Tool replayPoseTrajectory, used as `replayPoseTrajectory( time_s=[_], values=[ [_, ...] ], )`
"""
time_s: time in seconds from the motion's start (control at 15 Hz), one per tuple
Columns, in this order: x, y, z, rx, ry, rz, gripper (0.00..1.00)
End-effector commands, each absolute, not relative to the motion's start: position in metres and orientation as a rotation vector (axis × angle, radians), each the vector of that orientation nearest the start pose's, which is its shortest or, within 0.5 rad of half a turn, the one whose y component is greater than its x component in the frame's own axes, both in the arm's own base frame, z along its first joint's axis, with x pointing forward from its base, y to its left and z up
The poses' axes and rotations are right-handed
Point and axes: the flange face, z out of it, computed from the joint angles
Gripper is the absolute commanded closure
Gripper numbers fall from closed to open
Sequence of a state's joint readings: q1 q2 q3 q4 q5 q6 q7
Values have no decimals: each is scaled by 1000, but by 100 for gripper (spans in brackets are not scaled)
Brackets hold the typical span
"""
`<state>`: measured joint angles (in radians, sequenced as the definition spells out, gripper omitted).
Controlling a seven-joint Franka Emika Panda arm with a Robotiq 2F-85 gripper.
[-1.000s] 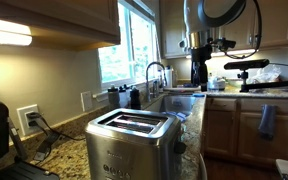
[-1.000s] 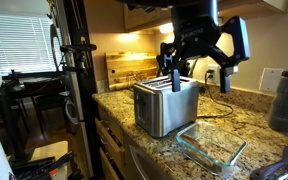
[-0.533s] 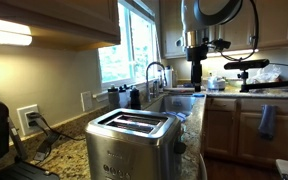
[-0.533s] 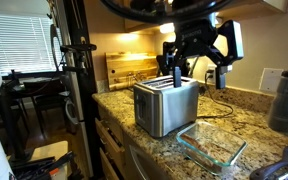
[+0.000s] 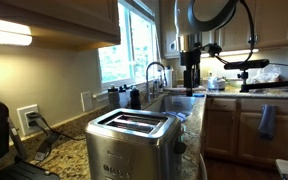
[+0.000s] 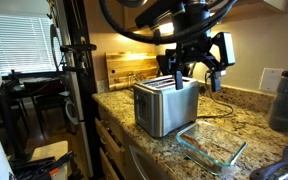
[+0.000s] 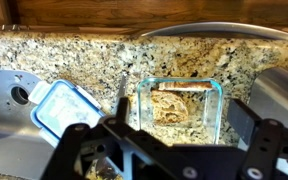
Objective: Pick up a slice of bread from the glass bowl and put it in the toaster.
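Granite counter (image 7: pixel 74 55), arm (image 6: pixel 189 20) held high, tool (image 6: pixel 193 75) pointing down, spread wide, empty, slice of bread (image 7: pixel 172 107) in glass dish (image 7: pixel 217 115)

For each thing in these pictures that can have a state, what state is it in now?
Rectangular glass dish: open, lid off.
Blue-rimmed plastic lid: off, lying beside the dish.
Tan slice of bread: lying flat in the dish.
Brushed steel toaster: upright, top slots look empty.
Gripper: open, holding nothing.
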<state>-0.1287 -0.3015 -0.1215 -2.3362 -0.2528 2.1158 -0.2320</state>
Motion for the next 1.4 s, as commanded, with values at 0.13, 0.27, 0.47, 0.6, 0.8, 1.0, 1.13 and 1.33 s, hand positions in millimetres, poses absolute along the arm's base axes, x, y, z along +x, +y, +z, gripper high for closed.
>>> replayPoseTrajectory(
  time_s=[0.13,0.27,0.47,0.6,0.8,1.0,1.13,1.33],
  values=[
    [452,-124,447,-3305,-78,-86,0],
    [455,-125,441,-3299,-51,-84,0],
    [461,-129,433,-3293,-9,-87,0],
    [465,-131,427,-3289,9,-84,0],
    [469,-133,417,-3284,32,-67,0],
    [474,-134,406,-3278,48,-31,0],
    [477,-135,399,-3276,52,-8,0],
    [483,-139,390,-3275,62,22,0]
  ],
)
